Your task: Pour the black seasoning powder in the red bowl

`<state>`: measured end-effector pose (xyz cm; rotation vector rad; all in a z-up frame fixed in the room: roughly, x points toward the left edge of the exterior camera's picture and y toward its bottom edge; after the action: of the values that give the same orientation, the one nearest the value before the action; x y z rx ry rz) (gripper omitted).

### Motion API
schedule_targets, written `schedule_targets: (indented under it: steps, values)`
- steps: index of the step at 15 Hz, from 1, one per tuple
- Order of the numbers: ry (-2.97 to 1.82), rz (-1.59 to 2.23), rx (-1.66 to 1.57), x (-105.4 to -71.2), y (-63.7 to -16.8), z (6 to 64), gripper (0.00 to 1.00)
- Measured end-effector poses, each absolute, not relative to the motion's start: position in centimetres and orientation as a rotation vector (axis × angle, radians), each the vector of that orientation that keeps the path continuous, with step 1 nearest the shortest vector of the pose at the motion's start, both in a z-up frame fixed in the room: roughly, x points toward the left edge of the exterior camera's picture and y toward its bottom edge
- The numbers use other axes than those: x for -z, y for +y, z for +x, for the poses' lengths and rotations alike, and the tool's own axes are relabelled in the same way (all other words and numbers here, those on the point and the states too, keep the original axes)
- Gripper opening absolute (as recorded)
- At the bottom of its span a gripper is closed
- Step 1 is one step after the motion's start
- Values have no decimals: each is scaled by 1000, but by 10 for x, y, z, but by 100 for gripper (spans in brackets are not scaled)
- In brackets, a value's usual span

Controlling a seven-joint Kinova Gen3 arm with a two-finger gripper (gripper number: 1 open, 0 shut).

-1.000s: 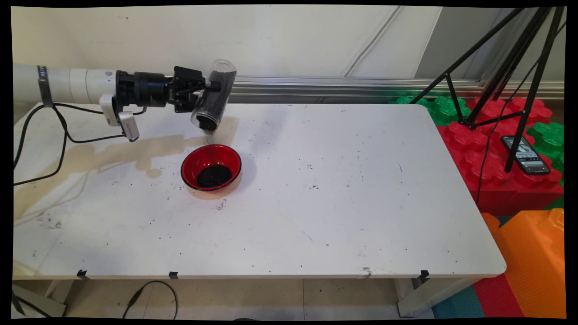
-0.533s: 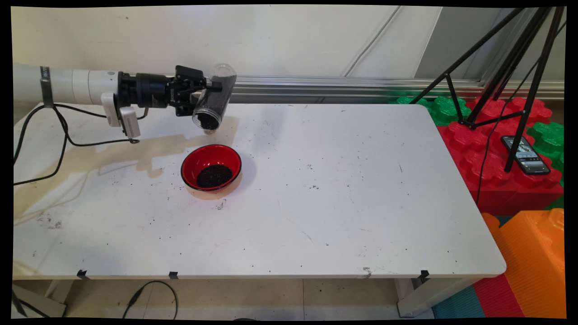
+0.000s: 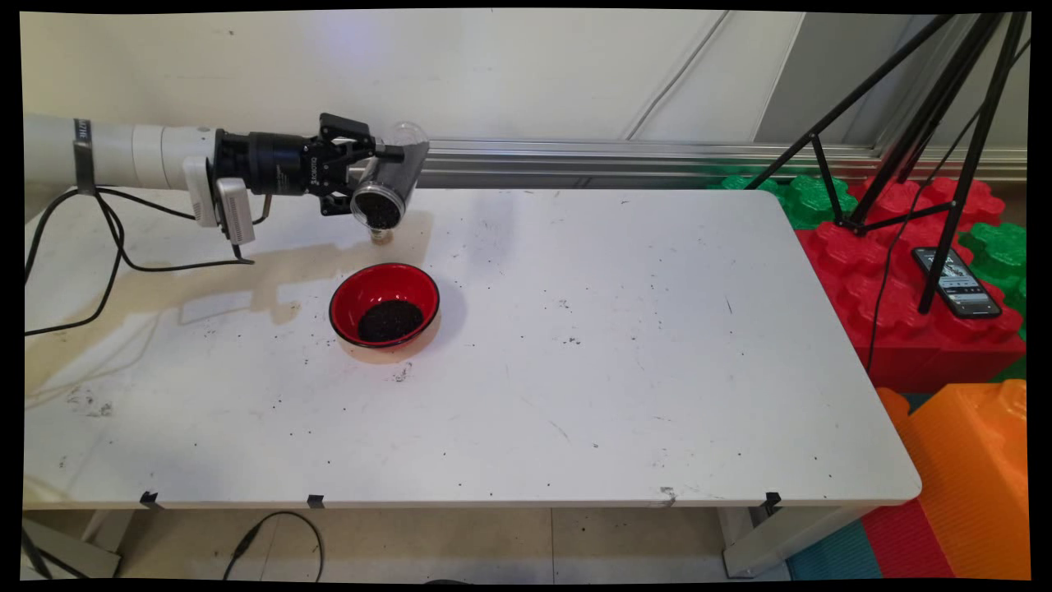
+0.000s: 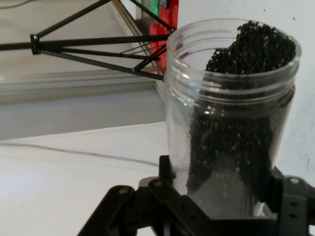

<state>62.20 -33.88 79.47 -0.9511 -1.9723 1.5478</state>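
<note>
My gripper [image 3: 385,164] is shut on a clear plastic jar [image 3: 389,181] partly filled with small black grains. The jar lies tilted, its open mouth facing the near side and slightly down, above the table's far left part. In the hand view the jar [image 4: 230,118] fills the right side between my fingers [image 4: 167,177], with black grains heaped against its rim. A red bowl [image 3: 384,305] with a black rim stands on the table below and in front of the jar's mouth. A dark pile of the same grains lies in the bowl.
Black specks lie scattered over the white table [image 3: 616,353]. My arm's brownish shadow falls across its left part. Right of the table stand red, green and orange foam blocks [image 3: 920,329], a phone [image 3: 956,281] and a black tripod [image 3: 945,123].
The jar has swung up from a steep downward tilt toward level, and its mouth has risen. The stream of grains into the bowl has stopped.
</note>
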Motion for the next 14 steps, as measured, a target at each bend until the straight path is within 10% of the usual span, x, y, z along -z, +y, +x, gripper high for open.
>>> schedule_targets:
  steps: [14]
  values:
    - [-2023,-477,-1305,-811,-340,623,0]
